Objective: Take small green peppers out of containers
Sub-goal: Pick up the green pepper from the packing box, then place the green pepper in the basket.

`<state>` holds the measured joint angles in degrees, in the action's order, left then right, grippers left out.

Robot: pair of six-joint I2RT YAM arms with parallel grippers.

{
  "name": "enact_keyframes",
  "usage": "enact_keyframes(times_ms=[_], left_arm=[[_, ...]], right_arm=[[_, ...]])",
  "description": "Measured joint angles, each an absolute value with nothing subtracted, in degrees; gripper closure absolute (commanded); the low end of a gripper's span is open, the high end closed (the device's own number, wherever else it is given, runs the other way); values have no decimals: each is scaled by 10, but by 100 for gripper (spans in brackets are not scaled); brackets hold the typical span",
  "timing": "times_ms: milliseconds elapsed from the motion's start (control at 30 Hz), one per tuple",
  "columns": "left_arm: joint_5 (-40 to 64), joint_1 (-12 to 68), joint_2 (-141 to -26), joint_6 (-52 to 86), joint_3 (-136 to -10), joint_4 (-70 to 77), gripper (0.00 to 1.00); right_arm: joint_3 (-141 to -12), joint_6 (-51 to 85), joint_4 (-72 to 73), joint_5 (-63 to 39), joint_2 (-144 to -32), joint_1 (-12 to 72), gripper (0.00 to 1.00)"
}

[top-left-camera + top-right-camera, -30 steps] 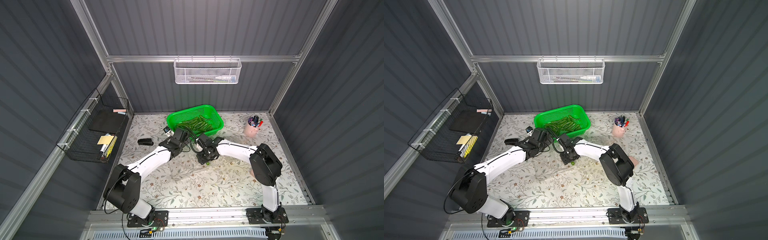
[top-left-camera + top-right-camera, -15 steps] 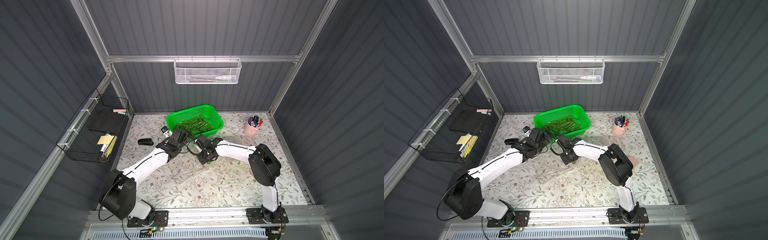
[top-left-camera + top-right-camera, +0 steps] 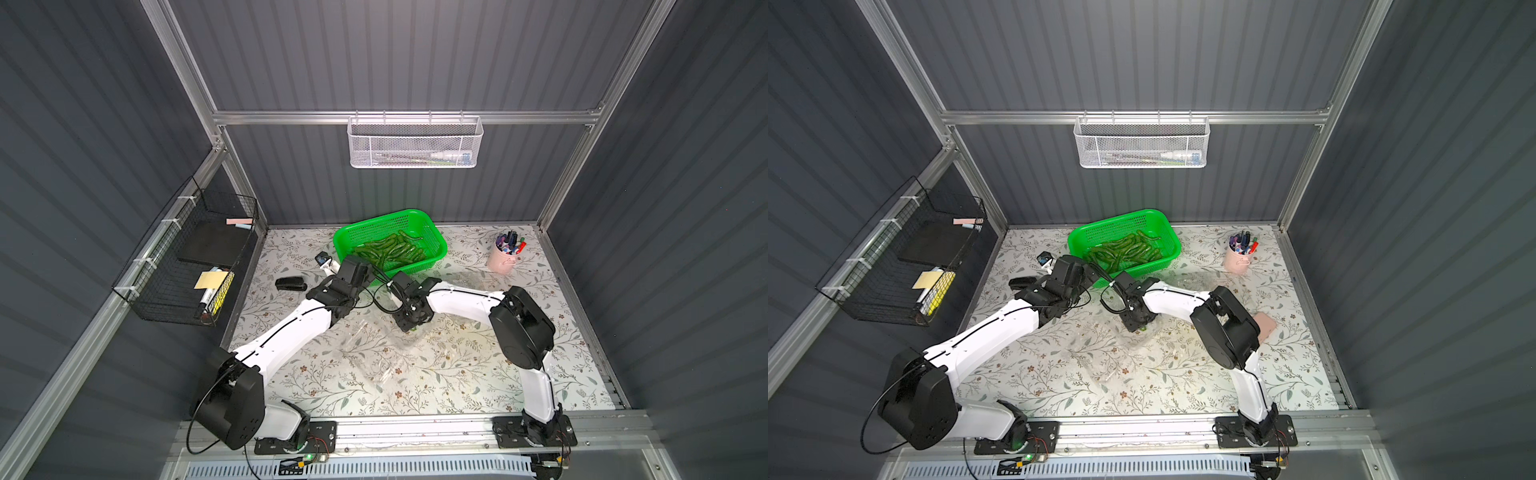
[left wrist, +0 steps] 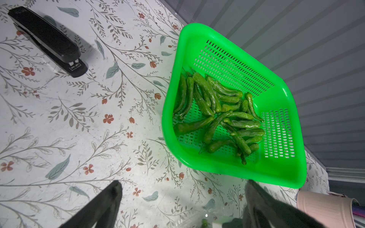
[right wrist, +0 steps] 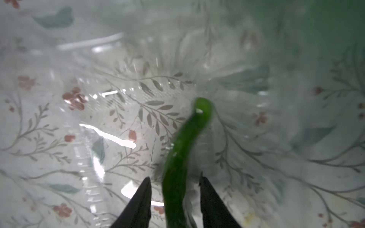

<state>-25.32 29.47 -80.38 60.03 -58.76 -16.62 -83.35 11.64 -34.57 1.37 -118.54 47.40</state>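
Left gripper (image 4: 183, 183), spread wide, has risen a little near the green basket (image 4: 227, 167) at upper centre; right gripper (image 5: 174, 176) still straddles a small green pepper (image 5: 189, 128), grip unclear.

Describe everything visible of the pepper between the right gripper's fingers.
The pepper is slim, glossy, bright green and gently curved, its rounded end pointing away from the right gripper. It appears to lie on the floor of a clear plastic container, between the gripper's open fingers with a gap on each side. Blur hides finer detail.
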Motion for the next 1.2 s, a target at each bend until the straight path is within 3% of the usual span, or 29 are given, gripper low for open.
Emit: enact_keyframes(times_ms=[267,600,633,733,767,867,967,1100,1200], left_arm=[[-253,295,-804,600,-588,-168,1],[-252,295,-810,600,-588,-168,1],[-251,295,-810,600,-588,-168,1],[-247,294,-813,600,-588,-168,1],[-246,294,-815,600,-588,-169,1],[-244,290,-820,600,-588,-174,1],[-242,282,-820,595,-588,-181,1],[-244,256,-820,582,-588,-187,1],[-276,237,-819,564,-590,-202,1]], right_arm=[[-834,125,-343,4,-1177,474,96],[-878,125,-316,-12,-1043,458,95],[-905,129,-301,-20,-1048,446,92],[-1013,155,-270,-46,-1097,398,50],[-1062,166,-259,-56,-1126,376,46],[-1172,195,-249,-88,-1196,320,45],[-1195,222,-256,-112,-1213,279,45],[-1067,244,-226,-116,-1131,265,42],[-902,258,-173,-84,-1016,275,27]])
